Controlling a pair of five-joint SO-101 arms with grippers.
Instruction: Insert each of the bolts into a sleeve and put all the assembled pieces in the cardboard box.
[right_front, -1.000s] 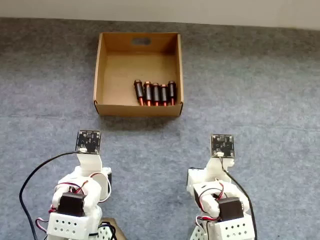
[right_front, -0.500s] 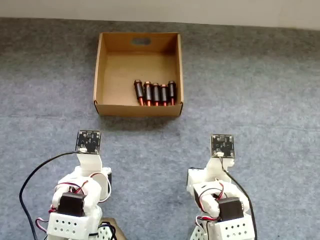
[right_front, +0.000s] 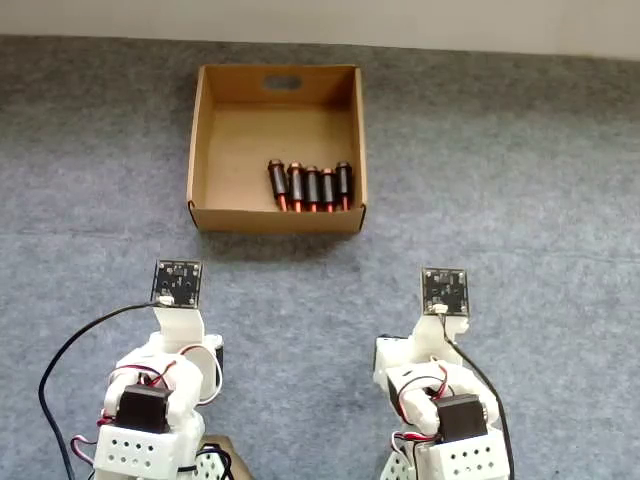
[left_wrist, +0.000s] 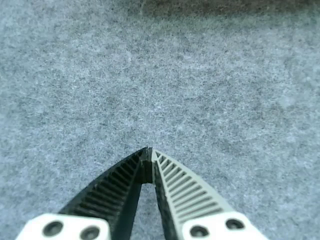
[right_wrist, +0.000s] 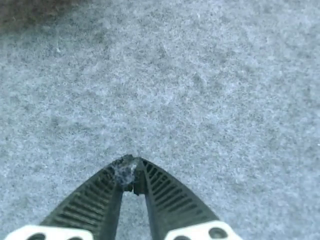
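Five assembled pieces (right_front: 311, 187) in cardboard box (right_front: 276, 218); task looks done. Closed, empty: left pincer (left_wrist: 149, 156), right pincer (right_wrist: 131, 167); best parked off box.

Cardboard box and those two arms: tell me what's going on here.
Nothing is being handled right now. Five dark cylindrical sleeves with copper-coloured bolts in them lie side by side inside the open brown cardboard box, against its near wall. The left end effector and the right end effector are both shut and empty over the grey felt table, well back from the box.
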